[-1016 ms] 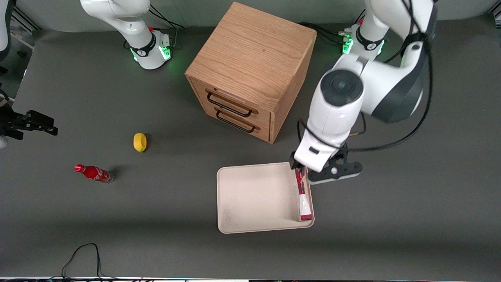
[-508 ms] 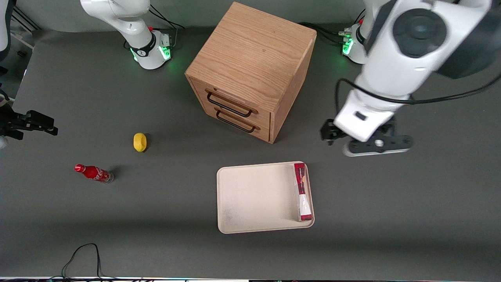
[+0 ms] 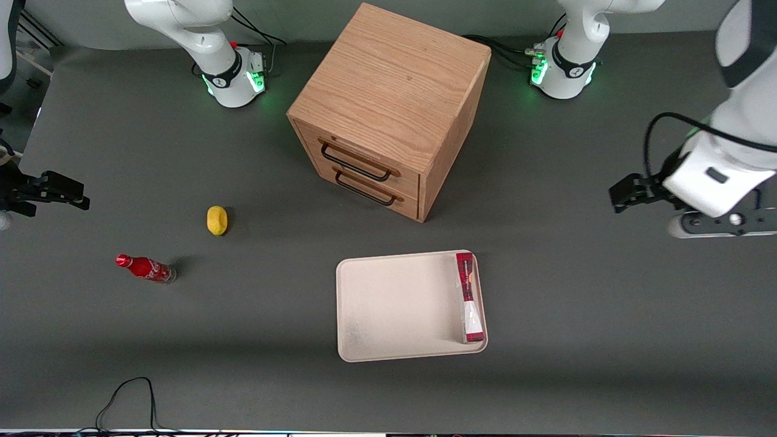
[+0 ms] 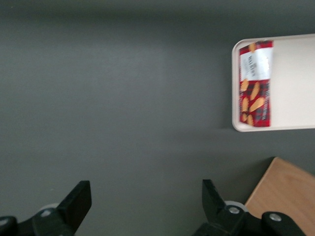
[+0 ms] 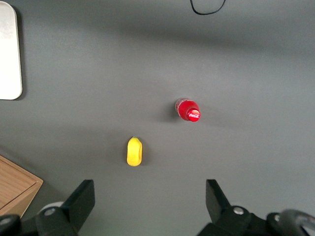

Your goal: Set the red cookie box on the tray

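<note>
Red cookie box (image 3: 469,297), thin carton, flat in cream tray (image 3: 388,303); gripper (image 4: 142,206) wide open, empty, well apart.

Red bottle (image 3: 145,268) seemingly bears white Coca-Cola script.

Even, soft overhead light falls on the dark bench (image 3: 243,340). The wooden cabinet (image 3: 388,91) throws a faint shadow; green lamps glow at the arm bases. The left arm's pincer (image 4: 142,206), fingers spread, looks slightly motion-blurred above the bench.
</note>
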Controlling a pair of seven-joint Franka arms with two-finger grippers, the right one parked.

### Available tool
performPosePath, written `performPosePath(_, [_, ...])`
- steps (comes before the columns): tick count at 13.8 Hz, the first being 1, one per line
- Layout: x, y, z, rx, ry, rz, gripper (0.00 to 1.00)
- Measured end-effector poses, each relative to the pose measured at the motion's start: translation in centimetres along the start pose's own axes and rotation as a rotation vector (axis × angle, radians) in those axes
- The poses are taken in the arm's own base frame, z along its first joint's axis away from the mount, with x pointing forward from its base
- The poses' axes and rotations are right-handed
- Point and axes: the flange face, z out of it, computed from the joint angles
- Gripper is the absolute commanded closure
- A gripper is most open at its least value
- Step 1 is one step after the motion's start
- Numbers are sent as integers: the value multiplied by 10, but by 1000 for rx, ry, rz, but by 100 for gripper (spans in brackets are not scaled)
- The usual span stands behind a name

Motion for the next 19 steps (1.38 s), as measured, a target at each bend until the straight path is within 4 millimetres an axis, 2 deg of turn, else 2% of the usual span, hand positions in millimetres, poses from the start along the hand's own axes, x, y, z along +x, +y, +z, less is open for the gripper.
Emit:
performPosePath(2, [-4, -22, 8, -4, -2, -3, 0])
performPosePath(5, [-12, -38, 21, -13, 25, -13, 0])
performPosePath(7, [-18, -42, 26, -25, 42, -20, 0])
performPosePath(13, [-44, -62, 25, -36, 87, -41, 0])
performPosePath(19, [-46, -65, 24, -28, 80, -41, 0])
